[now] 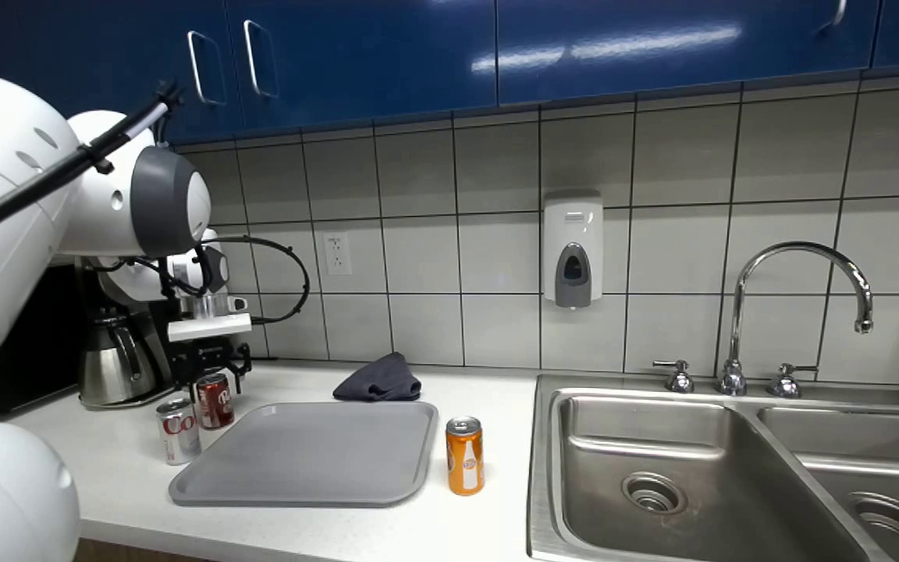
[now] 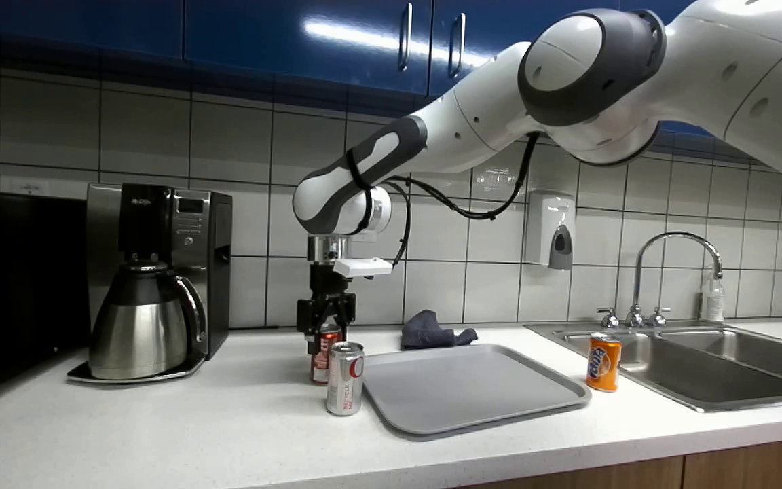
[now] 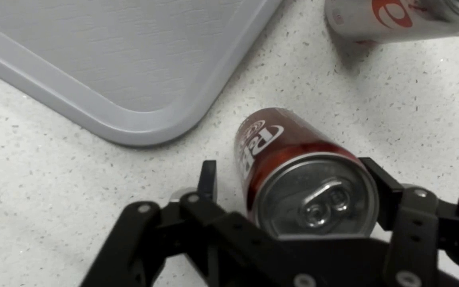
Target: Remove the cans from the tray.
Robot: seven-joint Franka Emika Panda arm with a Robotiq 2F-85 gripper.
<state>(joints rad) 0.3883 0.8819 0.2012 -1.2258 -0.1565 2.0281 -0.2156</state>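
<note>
The robot's white arm [image 2: 476,119] stretches in from the upper right in an exterior view, slanting down past a dark grey joint [image 2: 625,68] to its bent wrist [image 2: 323,197]. A white housing [image 2: 364,267] juts out just below. Beneath, the black claw [image 3: 291,181] points downward; in the wrist view, its two fingers [image 3: 207,179] stand apart, facing each other.
</note>
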